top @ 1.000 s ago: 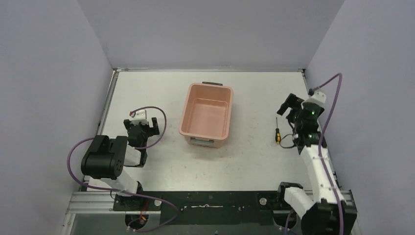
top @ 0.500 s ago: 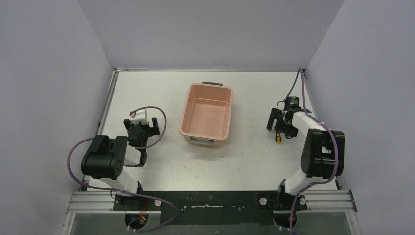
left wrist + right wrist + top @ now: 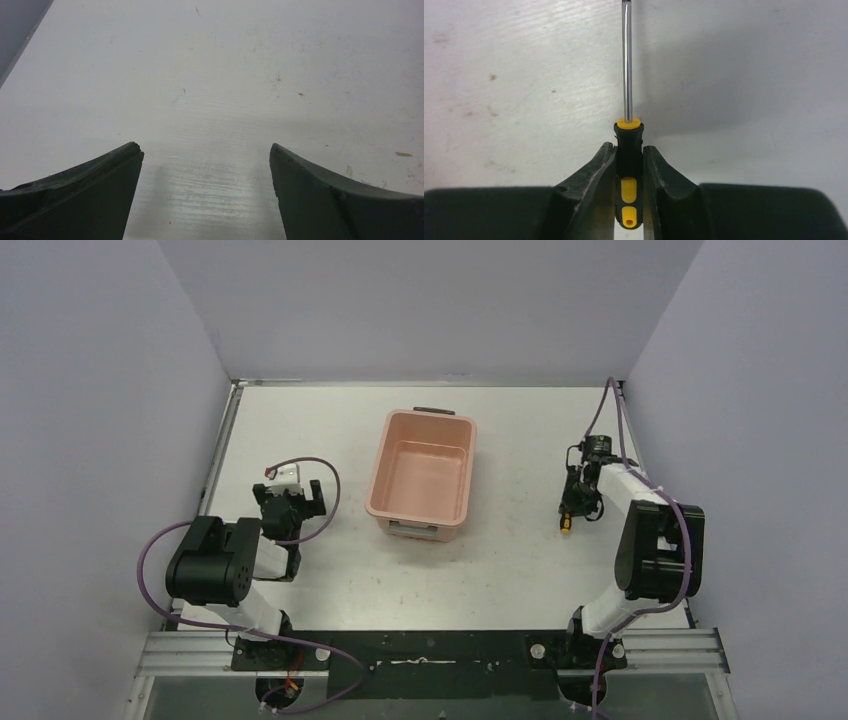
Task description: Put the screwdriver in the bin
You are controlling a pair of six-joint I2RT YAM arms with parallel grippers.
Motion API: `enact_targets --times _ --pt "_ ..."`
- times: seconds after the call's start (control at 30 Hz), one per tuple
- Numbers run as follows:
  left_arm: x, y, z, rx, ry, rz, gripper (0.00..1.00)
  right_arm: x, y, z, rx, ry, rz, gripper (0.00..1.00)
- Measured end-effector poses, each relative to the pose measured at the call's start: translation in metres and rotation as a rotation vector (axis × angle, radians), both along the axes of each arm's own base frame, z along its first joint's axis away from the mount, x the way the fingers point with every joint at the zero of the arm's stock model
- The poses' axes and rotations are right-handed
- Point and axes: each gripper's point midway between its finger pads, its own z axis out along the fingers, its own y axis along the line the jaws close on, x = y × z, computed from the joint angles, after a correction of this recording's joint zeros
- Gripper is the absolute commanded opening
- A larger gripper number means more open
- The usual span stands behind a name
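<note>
The screwdriver (image 3: pixel 628 150) has a black handle with yellow-orange inserts and a thin metal shaft pointing away over the table. My right gripper (image 3: pixel 629 150) is shut on its handle, both fingers pressed against its sides. From above, the screwdriver (image 3: pixel 567 521) lies on the table right of the bin, under my right gripper (image 3: pixel 572 502). The salmon-pink bin (image 3: pixel 383 465) stands at the table's middle and holds nothing. My left gripper (image 3: pixel 205 150) is open over bare table, well left of the bin, and shows as the left gripper (image 3: pixel 288 502) in the top view.
Grey walls enclose the white table (image 3: pixel 510 570) on the left, back and right. The bin's dark handle (image 3: pixel 434 412) faces the back wall. A purple cable (image 3: pixel 320 495) loops beside the left arm. The black rail (image 3: pixel 430 650) with both arm bases runs along the near edge.
My right arm has swung down and left from beside the right wall to the screwdriver. Its jaws went from wide open to shut on the handle. The left arm has not moved.
</note>
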Motion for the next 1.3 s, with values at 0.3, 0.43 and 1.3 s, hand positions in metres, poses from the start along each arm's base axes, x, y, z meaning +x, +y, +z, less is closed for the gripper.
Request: enact_targets --times 0.3,0.43,1.3 --pt "0.0 0.0 0.0 0.0 0.0 0.0 0.97 0.079 0.082 0.22 0.051 -0.491 0.127 0.0" --pt "0.0 0.0 0.0 0.0 0.0 0.0 0.97 0.06 0.191 0.303 0.193 -0.711 0.291 0.0" --pt "0.0 0.0 0.0 0.0 0.0 0.0 0.97 0.023 0.344 -0.001 0.064 -0.093 0.522 0.27"
